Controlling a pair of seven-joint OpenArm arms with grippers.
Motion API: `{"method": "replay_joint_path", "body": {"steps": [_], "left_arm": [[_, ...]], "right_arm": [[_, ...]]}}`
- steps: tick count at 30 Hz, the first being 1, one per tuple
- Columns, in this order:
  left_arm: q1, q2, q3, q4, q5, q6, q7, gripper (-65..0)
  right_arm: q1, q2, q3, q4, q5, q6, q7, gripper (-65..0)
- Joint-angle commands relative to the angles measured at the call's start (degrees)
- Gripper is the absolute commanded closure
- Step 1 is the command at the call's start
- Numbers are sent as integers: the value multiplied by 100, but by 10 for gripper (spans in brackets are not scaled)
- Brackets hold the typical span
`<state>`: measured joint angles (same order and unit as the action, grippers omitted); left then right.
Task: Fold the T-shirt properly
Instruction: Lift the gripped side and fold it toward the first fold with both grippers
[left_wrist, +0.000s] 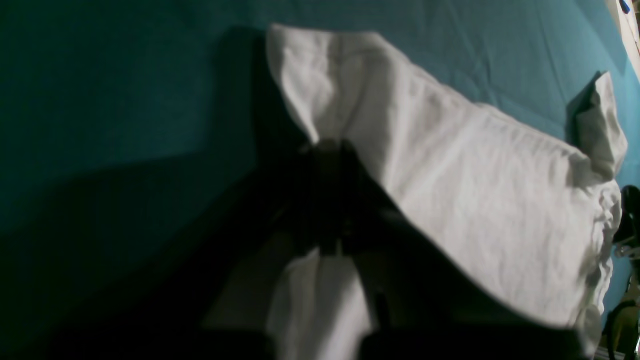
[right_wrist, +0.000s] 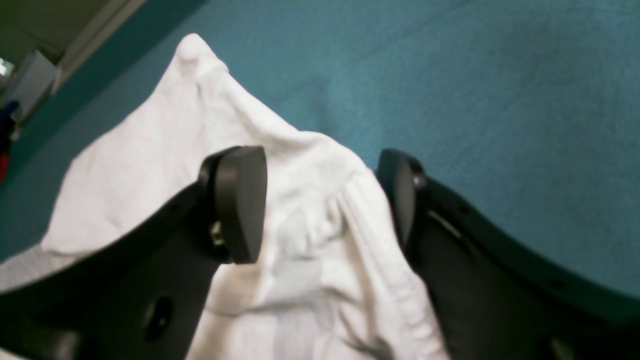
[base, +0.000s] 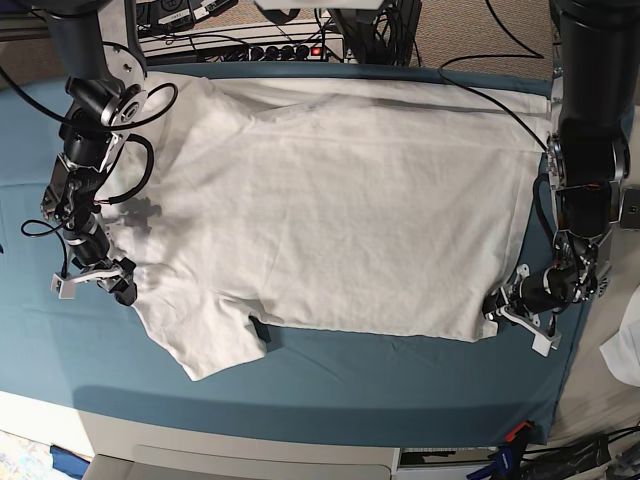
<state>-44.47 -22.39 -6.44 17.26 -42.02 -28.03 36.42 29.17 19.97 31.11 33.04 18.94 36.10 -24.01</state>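
The T-shirt (base: 330, 210) lies spread across the teal cloth (base: 350, 385) covering the surface, one sleeve (base: 205, 340) angled toward the near edge. The left gripper (base: 497, 308) sits at the shirt's near corner on the base view's right side, clamped tight on that white fabric; its wrist view shows the cloth's edge pinched between dark fingers. The right gripper (right_wrist: 320, 200) is spread wide at the opposite edge, a bunched hem rising between its pads (right_wrist: 240, 200) with nothing pinched. Cables and a power strip (base: 260, 50) crowd the far side; a small white cloth (base: 625, 350) lies off the right edge
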Motion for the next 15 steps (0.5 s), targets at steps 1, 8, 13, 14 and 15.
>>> {"method": "replay_joint_path", "body": {"steps": [1, 8, 13, 14, 15], "left_arm": [[-173, -63, -7, 81, -42, -57, -11, 0], [-173, -63, -7, 81, -44, -57, -9, 0], [-168, -83, -13, 127, -66, -59, -11, 0], [-151, -101, -22, 181, -96, -59, -9, 0], [-136, -116, -22, 251, -142, -63, -4, 0]], "right_arm": [[98, 50, -7, 26, -31, 55, -149, -342], [98, 52, -4, 26, -33, 57, -175, -53], [98, 76, -4, 28, -31, 390, -133, 0], [98, 83, -4, 28, -31, 390, -107, 0], [98, 94, -4, 39, -28, 390, -81, 0]]}}
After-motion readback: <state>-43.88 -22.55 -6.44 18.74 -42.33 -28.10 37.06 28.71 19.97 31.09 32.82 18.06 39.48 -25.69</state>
